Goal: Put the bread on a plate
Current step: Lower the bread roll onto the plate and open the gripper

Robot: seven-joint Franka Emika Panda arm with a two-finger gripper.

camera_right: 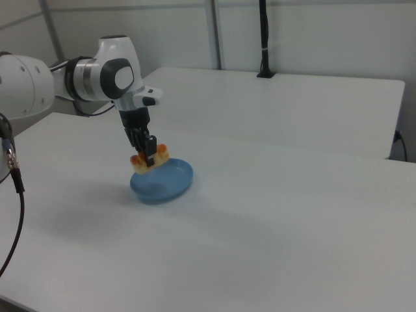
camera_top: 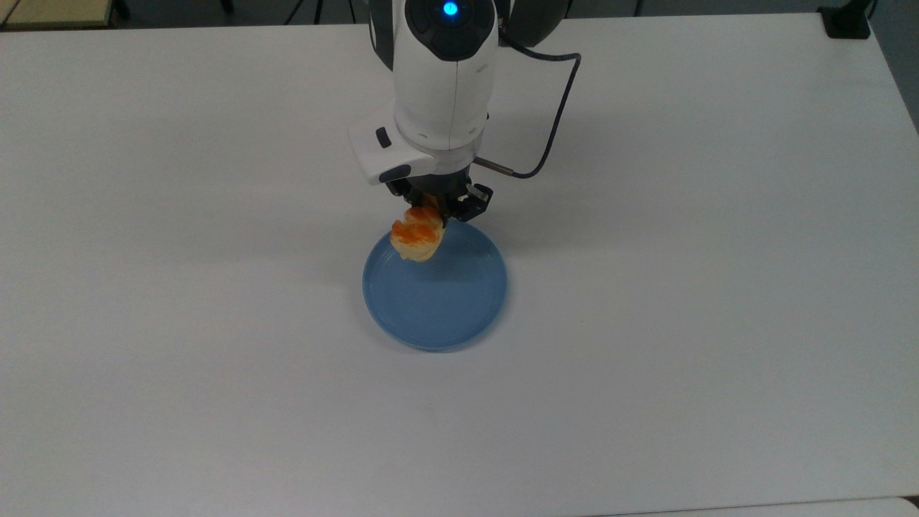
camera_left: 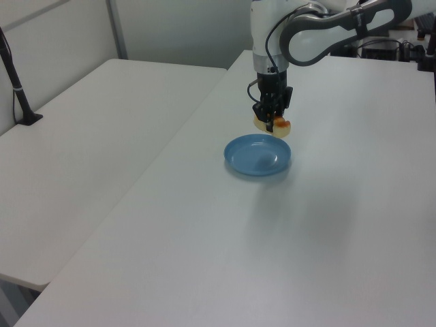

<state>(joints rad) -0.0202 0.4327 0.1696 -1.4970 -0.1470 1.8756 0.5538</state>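
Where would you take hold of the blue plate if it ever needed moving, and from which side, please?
Probably at the rim. The plate is shallow and lies flat on the table, so only its low raised edge offers a pinch. I would come from above at the top view's lower edge, one finger inside and one outside, since the gripper holds the bread over the far edge.
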